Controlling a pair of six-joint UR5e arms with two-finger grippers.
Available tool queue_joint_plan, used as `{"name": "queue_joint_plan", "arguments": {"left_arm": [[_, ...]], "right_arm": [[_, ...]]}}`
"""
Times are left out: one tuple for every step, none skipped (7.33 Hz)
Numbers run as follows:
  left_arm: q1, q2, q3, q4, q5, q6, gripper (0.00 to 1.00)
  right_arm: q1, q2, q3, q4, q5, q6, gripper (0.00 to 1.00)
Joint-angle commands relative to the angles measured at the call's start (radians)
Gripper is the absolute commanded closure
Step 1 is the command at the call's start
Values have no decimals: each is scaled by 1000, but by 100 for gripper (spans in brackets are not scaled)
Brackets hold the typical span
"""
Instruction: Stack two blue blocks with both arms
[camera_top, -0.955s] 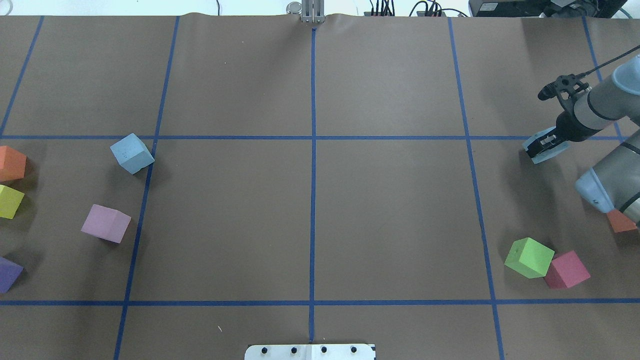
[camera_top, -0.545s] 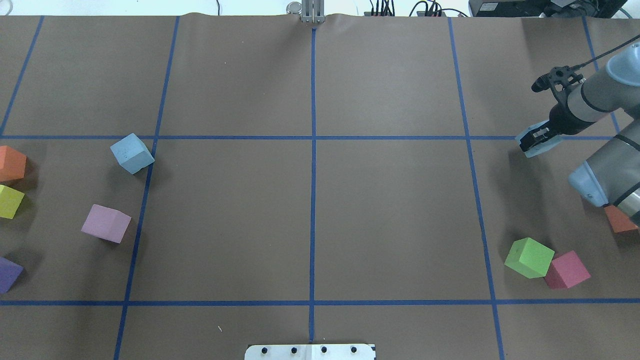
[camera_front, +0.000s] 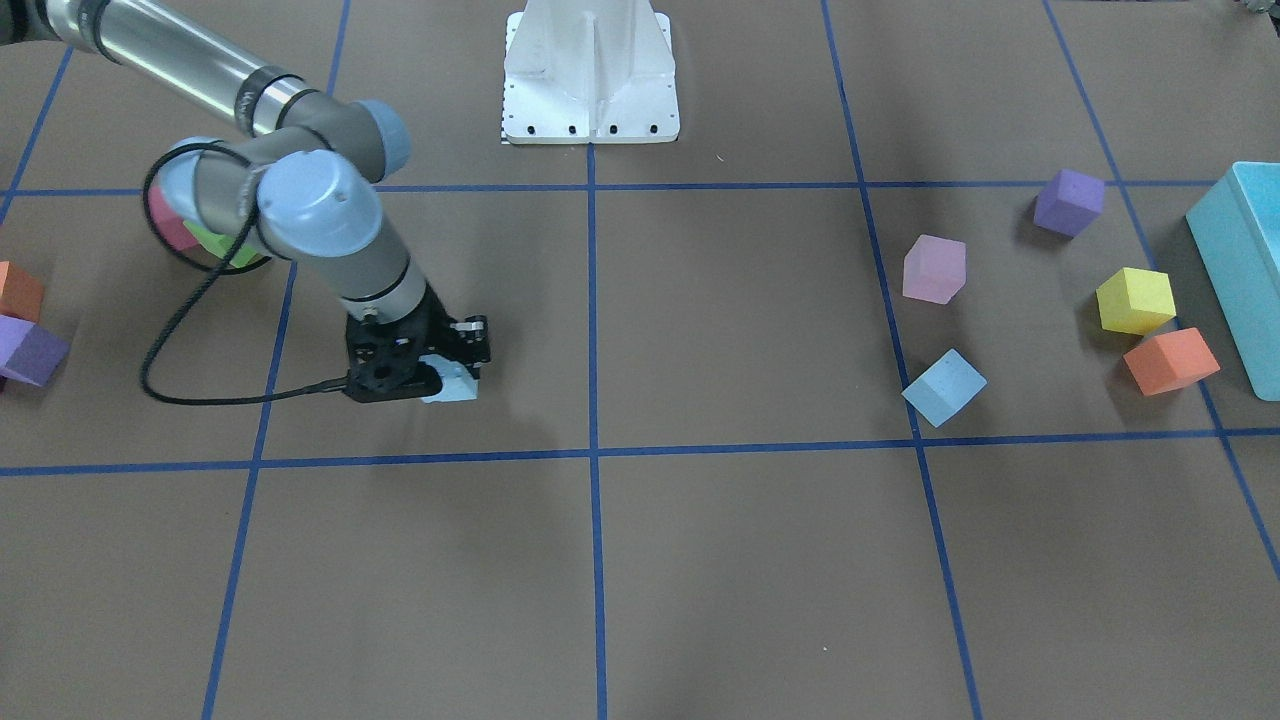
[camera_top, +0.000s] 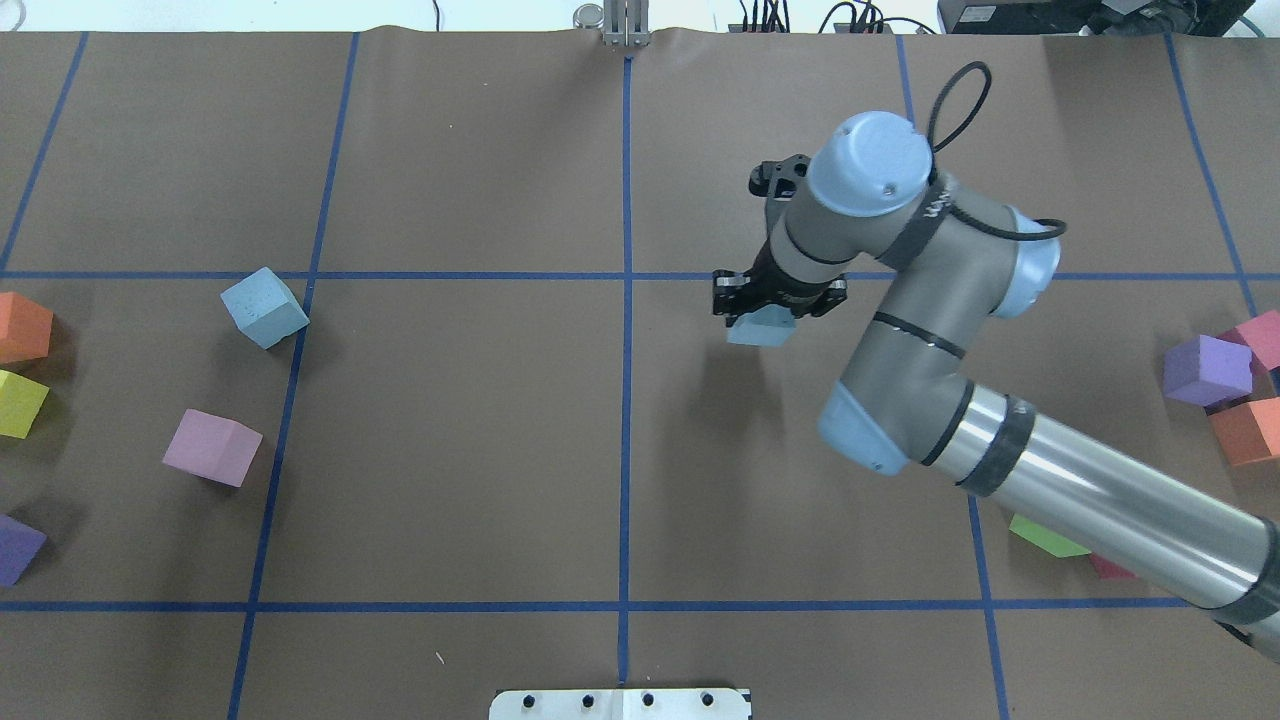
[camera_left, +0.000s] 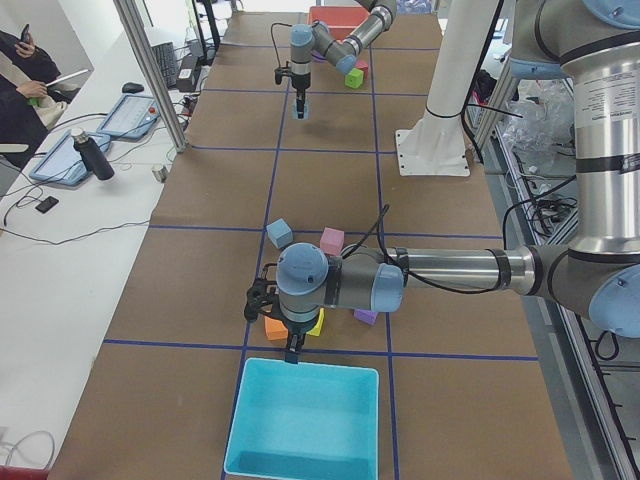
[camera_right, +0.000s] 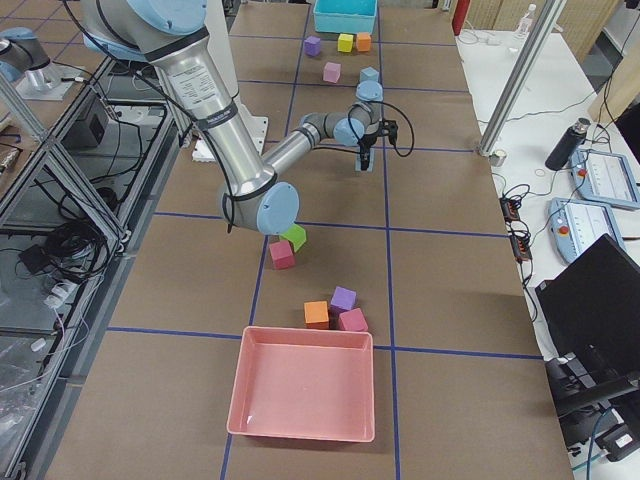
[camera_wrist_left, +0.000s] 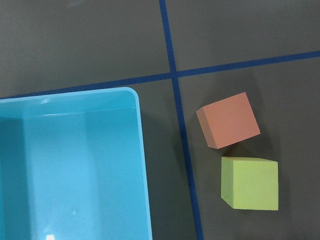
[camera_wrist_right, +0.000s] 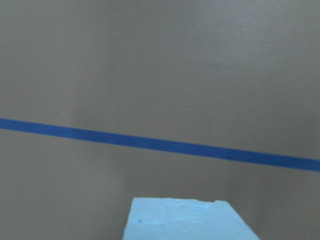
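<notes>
The brown bench (camera_top: 450, 480) is crossed by blue tape lines (camera_top: 626, 450). The right arm (camera_top: 1060, 490) reaches over its middle; the left arm (camera_left: 440, 268) stretches to the teal box (camera_left: 300, 425) at the bench's end. The right gripper (camera_top: 762, 314) points down, clamped on one blue block (camera_front: 455, 388) near the centre line — the left gripper (camera_left: 292, 350) hangs at the box's rim, wide or narrow I cannot tell. The other blue block (camera_top: 264, 306) sits on the bench's left side, just beside a tape line.

Bright, even overhead light, soft shadows on the table (camera_top: 450, 450), right wrist view blurred throughout.
</notes>
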Motion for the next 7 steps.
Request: {"name": "queue_joint_plan", "arguments": {"left_arm": [[0,0,2,2,0,0,2],[0,0,2,2,0,0,2],[0,0,2,2,0,0,2],[0,2,2,2,0,0,2],[0,0,0,2,0,0,2],[0,0,2,2,0,0,2],[0,0,0,2,0,0,2]], "right_arm": [[-136,163,-53,-94,-118,163,81],[-163,215,-120,-97,-134,177,79],[-176,226,-145,-114,-137,177,74],[-180,223,-147,-115,-142,177,70],[-184,220,-147,-114,-149,172,64],[-192,220,-149,-114,-185,160,59],[-193,220,-152,-112,-188,151,58]]}}
